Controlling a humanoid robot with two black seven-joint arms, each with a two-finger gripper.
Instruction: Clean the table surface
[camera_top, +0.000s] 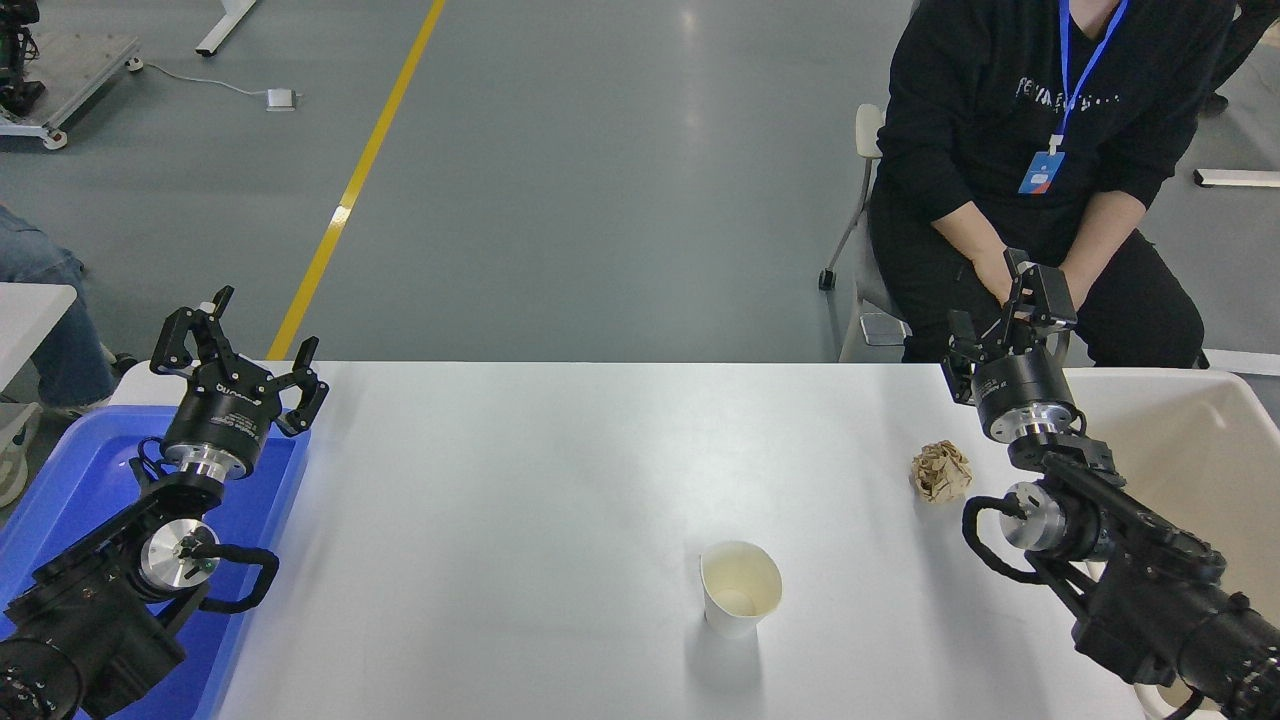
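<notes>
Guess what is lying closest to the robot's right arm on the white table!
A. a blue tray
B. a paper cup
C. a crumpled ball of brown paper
C: the crumpled paper ball lies just beside the right arm's wrist, while the paper cup stands farther toward the middle of the table.

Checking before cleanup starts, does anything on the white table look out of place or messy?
Two bits of litter sit on the table surface: a crumpled brown paper ball near the right end effector, and a paper cup, upright and apparently empty, near the front edge. Nothing looks spilled.
</notes>
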